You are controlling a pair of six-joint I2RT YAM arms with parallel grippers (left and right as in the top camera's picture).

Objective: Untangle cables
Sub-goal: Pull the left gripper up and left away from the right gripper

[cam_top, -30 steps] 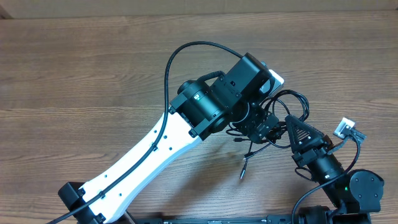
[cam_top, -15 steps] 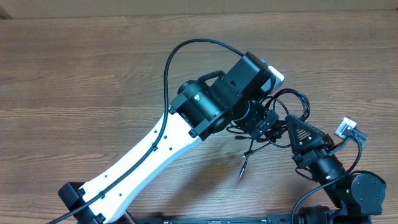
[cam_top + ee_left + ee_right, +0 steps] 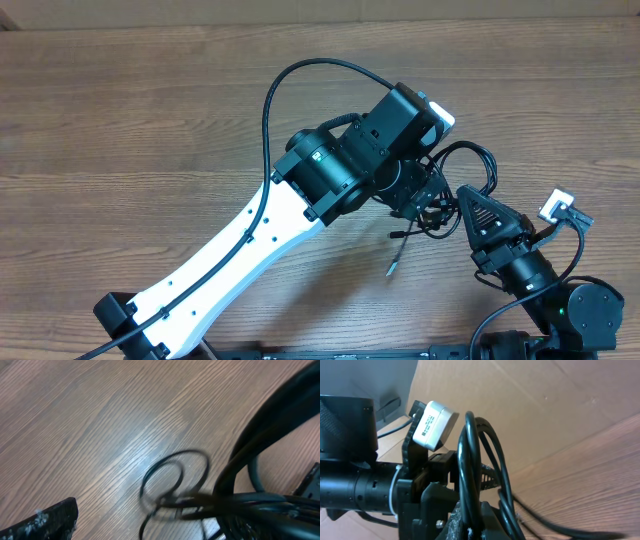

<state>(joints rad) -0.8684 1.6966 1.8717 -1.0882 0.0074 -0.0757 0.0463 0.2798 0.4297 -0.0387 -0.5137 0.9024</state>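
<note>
The cables (image 3: 468,168) are thin black cords bunched between the two grippers, with a loop at the back and a loose plug end (image 3: 392,266) trailing forward. My right gripper (image 3: 463,194) is shut on two strands of the cables (image 3: 470,470), which rise as a loop from between its fingers (image 3: 492,522). My left gripper (image 3: 425,203) sits mostly under its own wrist, right against the clump. In the left wrist view its jaws stand wide apart, with one finger (image 3: 47,521) at the lower left. Blurred cable loops (image 3: 175,480) hang near the other side.
The wooden table (image 3: 150,120) stretches left and back. A cardboard wall (image 3: 530,405) stands along its far edge. The left arm's thick black wire (image 3: 290,85) arcs above its wrist. The left wrist's white camera box (image 3: 435,424) is close in front of the right gripper.
The loose plug end has been drawn up and back toward the clump. The clump has tightened between the grippers. The arms have barely shifted.
</note>
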